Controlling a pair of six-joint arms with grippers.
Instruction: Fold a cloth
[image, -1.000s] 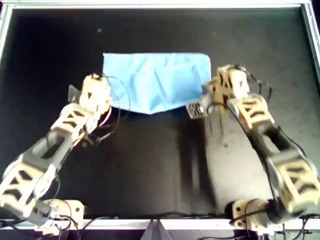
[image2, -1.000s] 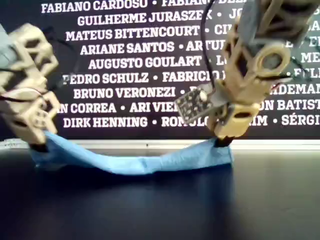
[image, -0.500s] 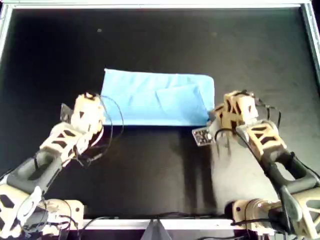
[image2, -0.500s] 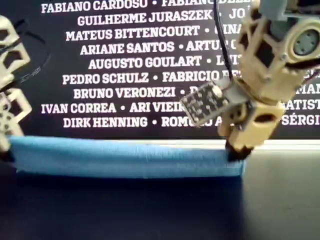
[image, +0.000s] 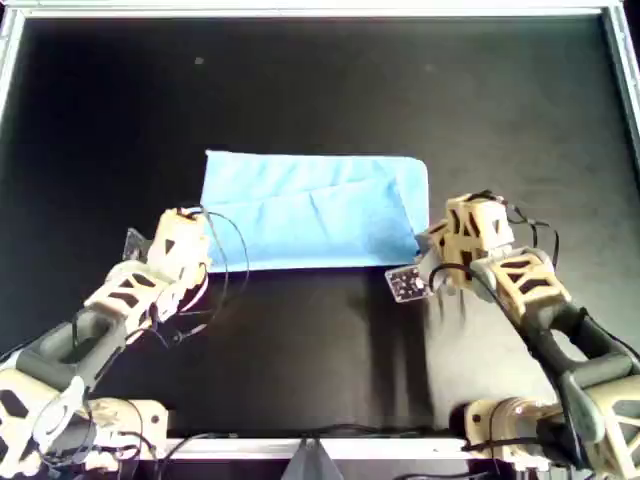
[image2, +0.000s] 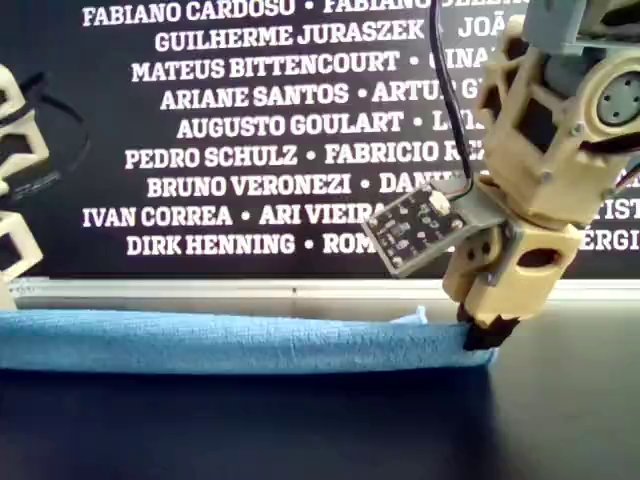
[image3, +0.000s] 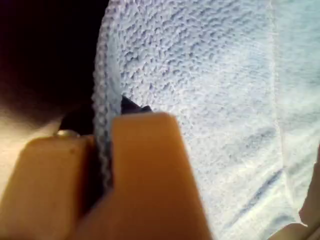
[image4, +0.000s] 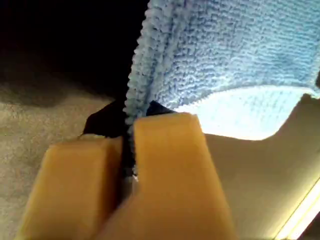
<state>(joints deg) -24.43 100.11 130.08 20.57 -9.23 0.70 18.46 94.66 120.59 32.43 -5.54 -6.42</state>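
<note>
The cloth (image: 312, 210) lies about midway across the black counter (image: 300, 60), folded into a wide band that runs parallel to the far edge, well clear of both side edges and of the far and near corners. Its upper layer shows a few soft creases and a slanting hem line. In the exterior view the cloth (image2: 230, 342) rests flat and low on the counter as a long blue strip. One arm (image: 130, 290) reaches in from the near corner on the overhead view's left, and its tip meets the band's near corner on that side. The other arm (image: 520, 290) reaches from the opposite near corner, and its tip meets the band's other near corner, with a small circuit board (image: 405, 283) jutting beside it. The wrist views do not settle which arm is which. My first gripper (image3: 107, 150) is pressed together on a hemmed edge of the cloth (image3: 210, 100), the fabric caught between its two tan fingers (image3: 145, 165). My second gripper (image4: 127, 145) likewise pinches a folded edge of the cloth (image4: 225, 50) between its fingers (image4: 170, 165). Behind the counter, in the exterior view, stands a dark banner (image2: 250, 120) printed with white names.
</note>
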